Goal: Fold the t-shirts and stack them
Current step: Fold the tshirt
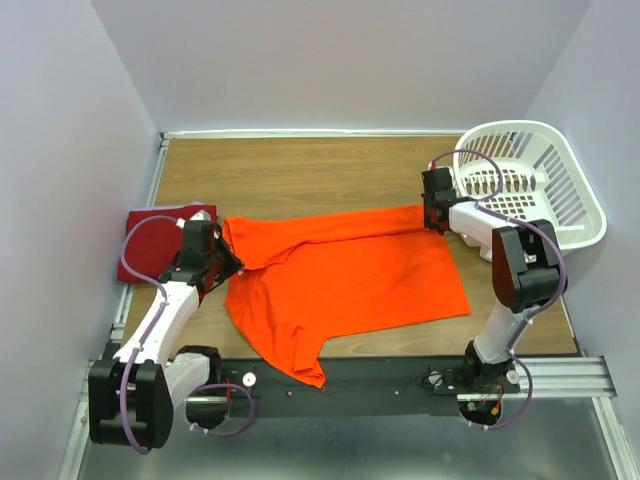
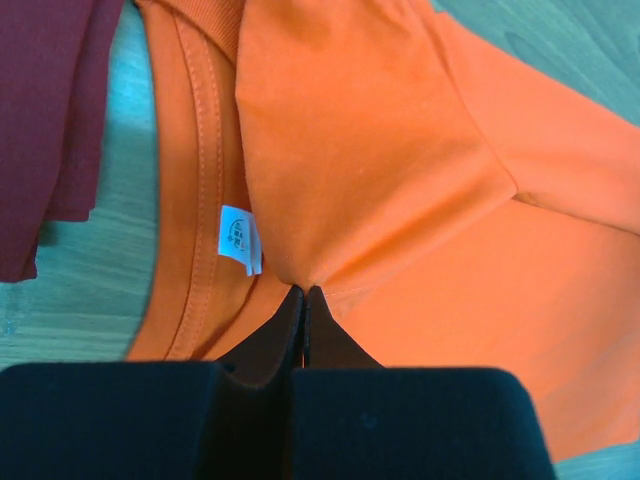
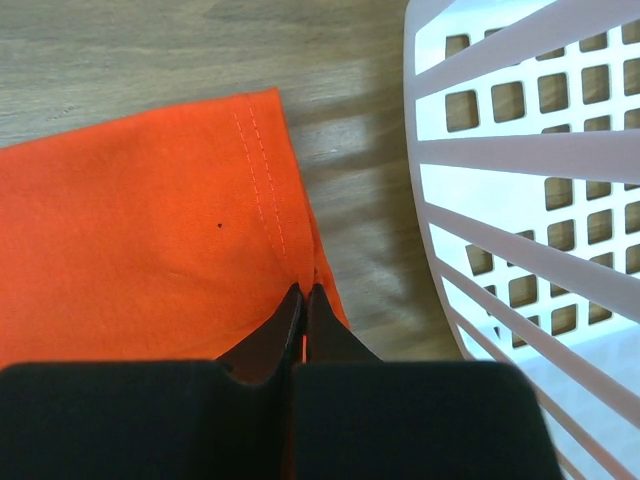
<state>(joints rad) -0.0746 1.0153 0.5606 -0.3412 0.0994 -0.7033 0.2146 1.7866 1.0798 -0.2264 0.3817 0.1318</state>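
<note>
I count two t-shirts. The orange-red t-shirt [image 1: 350, 275] lies mid-counter [image 1: 300, 175] with its far edge folded over and its white neck label [image 2: 240, 238] showing. The crimson t-shirt [image 1: 155, 240] sits folded at 9 o'clock. There is one white basket [image 1: 560, 150] at 2 o'clock. My left tool [image 2: 303, 292] is pinched tight on orange cloth beside the collar, and my right tool [image 3: 303, 290] is pinched on the hem corner.

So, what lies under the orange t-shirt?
The wooden table shows around the orange t-shirt; one sleeve overhangs its near edge. Whatever lies beneath the cloth is covered.
</note>
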